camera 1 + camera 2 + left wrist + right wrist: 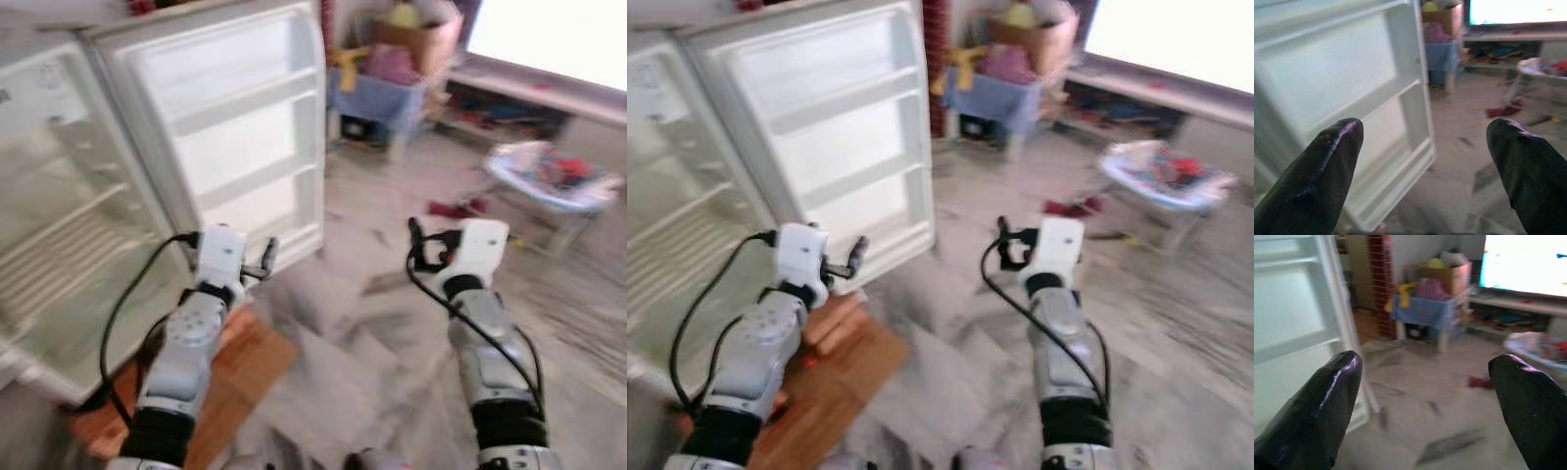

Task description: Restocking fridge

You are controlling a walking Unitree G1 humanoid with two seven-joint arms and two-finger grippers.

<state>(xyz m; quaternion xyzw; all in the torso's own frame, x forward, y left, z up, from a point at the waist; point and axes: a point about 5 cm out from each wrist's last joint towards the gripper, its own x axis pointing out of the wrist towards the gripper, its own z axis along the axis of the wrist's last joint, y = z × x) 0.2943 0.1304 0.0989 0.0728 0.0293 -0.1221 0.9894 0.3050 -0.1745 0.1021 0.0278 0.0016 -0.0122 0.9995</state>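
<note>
Left eye view: one fridge [59, 225] stands open, its door [240, 127] swung wide with three bare shelves; the left gripper [266, 259] hovers before that door. Right eye view: the right gripper [1004, 240] hangs over marble floor beside the door. Both wrist views: two fingers [1317, 181] each, spread apart, empty. The door looks stiff and light; hold its outer edge.

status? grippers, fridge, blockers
Left gripper open, empty, facing fridge door. Right gripper open, empty, over floor. Fridge open, shelves bare. Brown board lies at fridge base.
</note>
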